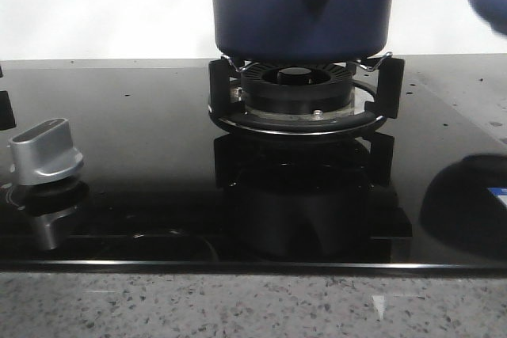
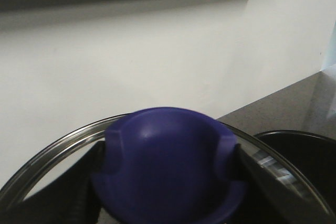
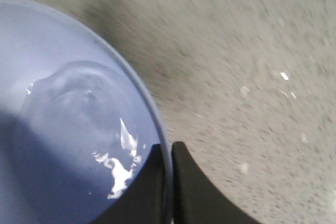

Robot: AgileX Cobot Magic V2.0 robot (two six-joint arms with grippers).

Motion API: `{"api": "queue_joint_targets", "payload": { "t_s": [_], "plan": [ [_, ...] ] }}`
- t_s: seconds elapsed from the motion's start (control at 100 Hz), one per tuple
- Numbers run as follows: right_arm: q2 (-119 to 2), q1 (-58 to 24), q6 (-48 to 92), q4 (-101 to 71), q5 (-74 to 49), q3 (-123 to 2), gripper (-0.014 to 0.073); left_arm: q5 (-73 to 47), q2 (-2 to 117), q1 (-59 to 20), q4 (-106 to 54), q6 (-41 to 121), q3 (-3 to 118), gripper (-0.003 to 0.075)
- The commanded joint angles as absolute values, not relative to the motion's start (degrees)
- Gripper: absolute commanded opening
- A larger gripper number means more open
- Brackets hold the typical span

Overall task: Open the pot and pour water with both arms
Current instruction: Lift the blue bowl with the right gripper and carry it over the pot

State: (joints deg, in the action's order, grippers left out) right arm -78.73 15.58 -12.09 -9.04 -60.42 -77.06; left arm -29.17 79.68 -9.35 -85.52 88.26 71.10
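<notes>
Glossy black cooktop (image 1: 142, 156), perhaps on speckled counter (image 1: 238, 306)

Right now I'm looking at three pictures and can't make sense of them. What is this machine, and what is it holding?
It is a robot with two arms, each ending in a gripper. One camera looks forward over a black glass stovetop: you see the dark blue pot on the ring burner, and a silver knob to the left. The other two cameras ride on the wrists. The left one shows the left gripper shut on the blue knob of a glass lid. The right one shows the right gripper with its jaws pinching the rim of a pale blue bowl holding water, over a speckled counter.
</notes>
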Motion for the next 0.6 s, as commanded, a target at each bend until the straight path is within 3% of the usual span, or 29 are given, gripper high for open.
{"api": "queue_joint_targets", "payload": {
  "t_s": [0.0, 0.59],
  "plan": [
    [-76.12, 15.27, -9.59, -13.37, -59.53, -83.5, -0.0073, -29.01, 77.27, -9.22, -89.35, 87.91, 73.05, 0.0316],
    [-87.45, -2.5, -9.03, -15.22, -68.48, -108.26, -0.0064, -29.24, 77.27, -9.22, -89.35, 87.91, 73.05, 0.0316]
  ]
}}
